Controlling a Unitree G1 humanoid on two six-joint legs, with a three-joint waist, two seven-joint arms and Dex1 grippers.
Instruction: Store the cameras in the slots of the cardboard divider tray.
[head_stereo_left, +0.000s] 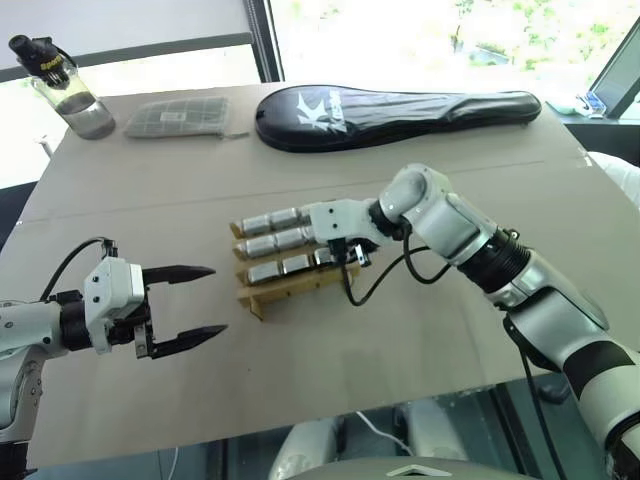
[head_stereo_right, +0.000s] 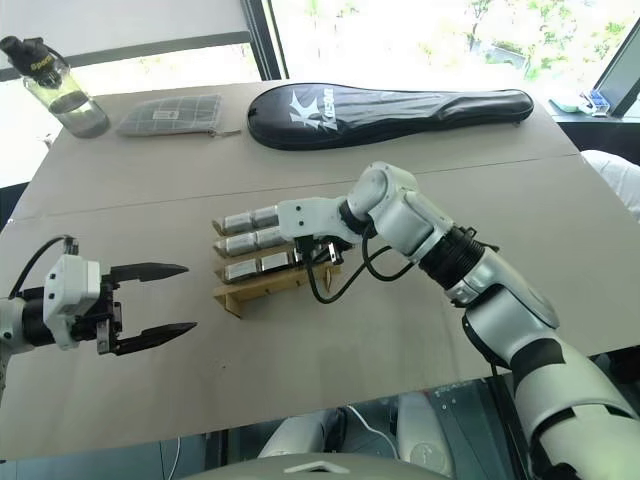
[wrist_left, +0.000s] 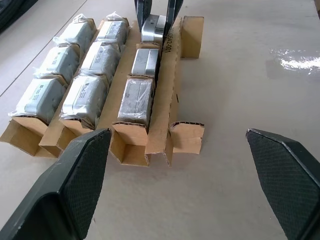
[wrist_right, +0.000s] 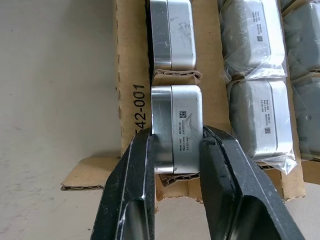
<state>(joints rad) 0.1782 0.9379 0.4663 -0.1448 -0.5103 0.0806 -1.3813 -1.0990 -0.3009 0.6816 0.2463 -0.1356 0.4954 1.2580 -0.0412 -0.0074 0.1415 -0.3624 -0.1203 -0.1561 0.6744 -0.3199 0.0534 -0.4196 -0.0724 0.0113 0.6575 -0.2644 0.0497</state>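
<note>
Apparently the job is all but finished: the cardboard divider tray (wrist_left: 172, 65) lies near the middle of the worktop (head_stereo_left: 330, 370), and its 3 long rows each hold 3 cameras, 9 in all. 2 rows carry cameras wrapped in clear film, such as the wrapped camera (wrist_left: 41, 97) at one corner, while the third row holds bare metal ones. The last camera (wrist_right: 176, 127) sits in the end slot of that bare row, seated between the divider walls, with the right end effector (wrist_right: 176, 160) bracketing it, 1 black finger against each side; whether the fingers grip it or have just begun to let go I cannot tell. What seems left is only to release and lift clear without dragging the camera out. The left end effector (head_stereo_left: 190, 305) hangs wide open and empty, apart from the tray. At the worktop's far edge lie a black racket cover (head_stereo_left: 400, 108), a grey gridded pouch (head_stereo_left: 185, 115) and a water bottle (head_stereo_left: 70, 95).
</note>
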